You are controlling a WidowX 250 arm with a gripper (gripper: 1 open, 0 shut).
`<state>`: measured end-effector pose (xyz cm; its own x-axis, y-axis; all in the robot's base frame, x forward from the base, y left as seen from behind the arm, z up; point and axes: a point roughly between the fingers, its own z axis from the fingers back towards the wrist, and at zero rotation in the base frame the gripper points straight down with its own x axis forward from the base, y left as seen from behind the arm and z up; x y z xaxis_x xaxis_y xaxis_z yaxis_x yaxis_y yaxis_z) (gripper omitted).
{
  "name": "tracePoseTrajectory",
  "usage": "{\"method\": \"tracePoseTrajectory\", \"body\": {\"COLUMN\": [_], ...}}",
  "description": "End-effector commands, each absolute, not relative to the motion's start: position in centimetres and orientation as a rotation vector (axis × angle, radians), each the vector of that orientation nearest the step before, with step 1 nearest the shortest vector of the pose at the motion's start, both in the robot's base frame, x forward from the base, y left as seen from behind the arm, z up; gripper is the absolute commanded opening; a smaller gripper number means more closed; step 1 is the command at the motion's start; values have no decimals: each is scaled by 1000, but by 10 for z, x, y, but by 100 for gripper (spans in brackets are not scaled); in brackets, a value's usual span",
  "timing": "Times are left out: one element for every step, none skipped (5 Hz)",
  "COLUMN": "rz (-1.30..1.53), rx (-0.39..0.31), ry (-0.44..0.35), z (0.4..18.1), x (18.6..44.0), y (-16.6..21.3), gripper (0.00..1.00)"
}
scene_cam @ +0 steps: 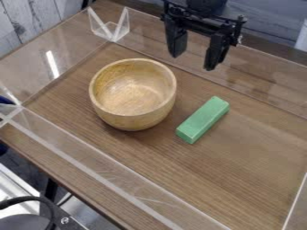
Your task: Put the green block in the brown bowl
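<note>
Green block (203, 119) beside brown bowl (133, 92), below open pincer (197, 49).

No writing, label, brand, number or sign can be read anywhere; every visible surface is unmarked.

The gripper (197, 52) hangs above the far part of the table (240, 162), pointing down, its two dark fingers (175, 40) spread wide with nothing between them. The green block (203, 119) lies flat on the wood below and nearer the camera than the gripper, well apart from it. The bowl (133, 92), empty and upright, sits to the gripper's lower left, just beside the block without touching it.
</note>
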<state>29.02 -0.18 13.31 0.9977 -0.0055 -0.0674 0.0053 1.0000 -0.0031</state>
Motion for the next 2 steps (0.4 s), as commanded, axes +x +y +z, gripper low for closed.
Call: {"method": "tracePoseTrajectory", "body": {"rz": [-75, -155], "rx": [4, 8], "ry": [85, 103], "z": [119, 96], "x": [287, 281], "y": [-5, -11], "gripper": [100, 100]}}
